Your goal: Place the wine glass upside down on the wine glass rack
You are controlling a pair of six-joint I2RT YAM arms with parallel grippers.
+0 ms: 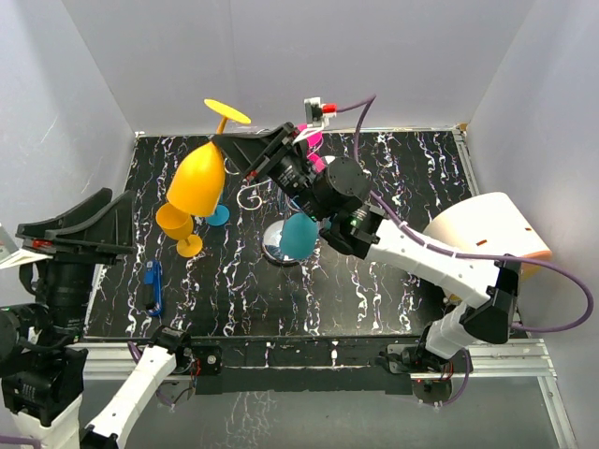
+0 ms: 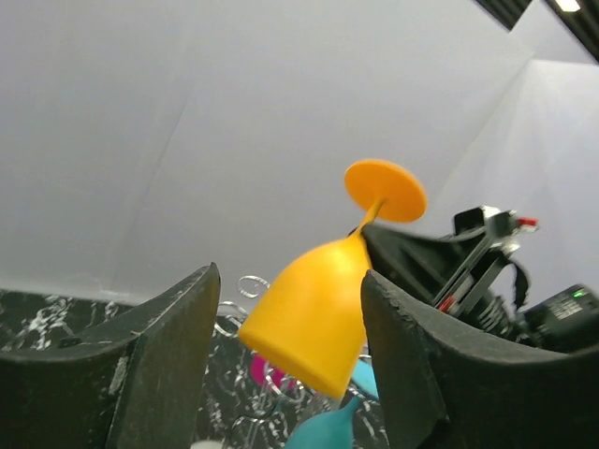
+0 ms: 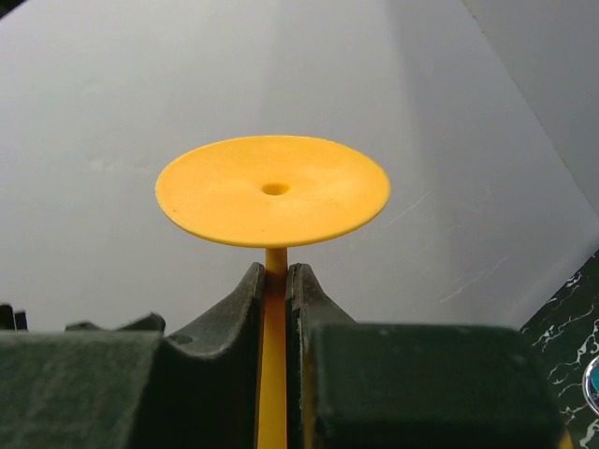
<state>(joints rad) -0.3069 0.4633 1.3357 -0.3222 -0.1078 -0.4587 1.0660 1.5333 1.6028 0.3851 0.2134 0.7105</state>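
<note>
Yellow wine glass [image 1: 197, 178] hangs bowl-down beside the wine glass rack [image 1: 251, 198], stem clenched in your right gripper [image 3: 274, 281], left gripper [image 2: 285, 290] released, so slide that stem squarely into a scroll arm before letting go.

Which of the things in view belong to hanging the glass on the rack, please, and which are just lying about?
Job in hand: orange wine glass, upside down, stem in the right gripper; wire rack; left gripper, open.
Just lying about: blue clip on the table; small yellow glass; teal glass.
</note>
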